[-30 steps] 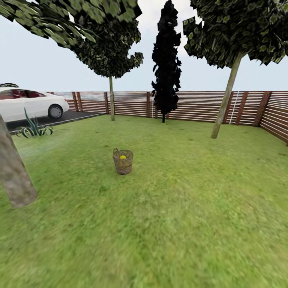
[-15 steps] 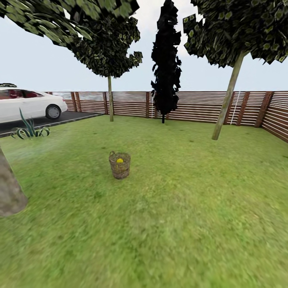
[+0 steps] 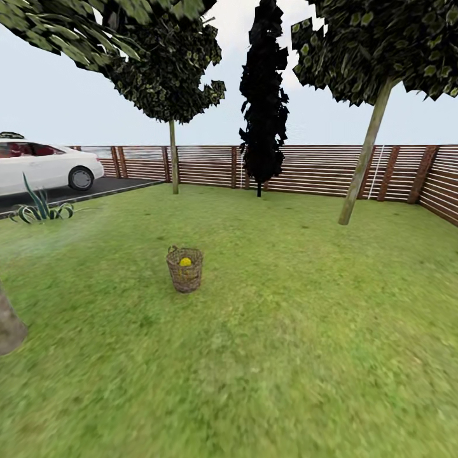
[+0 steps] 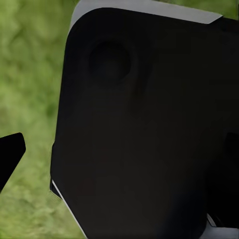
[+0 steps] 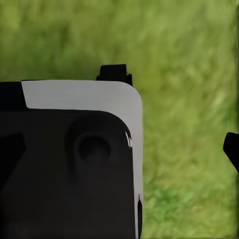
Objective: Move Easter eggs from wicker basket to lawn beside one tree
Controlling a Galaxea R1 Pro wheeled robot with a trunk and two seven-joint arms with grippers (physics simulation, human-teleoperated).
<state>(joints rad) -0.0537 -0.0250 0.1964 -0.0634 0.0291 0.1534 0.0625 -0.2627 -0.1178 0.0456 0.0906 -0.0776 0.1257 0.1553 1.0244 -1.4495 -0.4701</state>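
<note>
Jaws hidden — wicker basket [image 3: 185,273] upright.

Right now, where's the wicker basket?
In the head view the wicker basket stands upright on the lawn, left of centre, well short of the fence, with something yellow visible inside.

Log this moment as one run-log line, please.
phase: approach | wicker basket upright on lawn, ahead | yellow egg visible inside | trunk at left edge | grippers: state unclear
</note>
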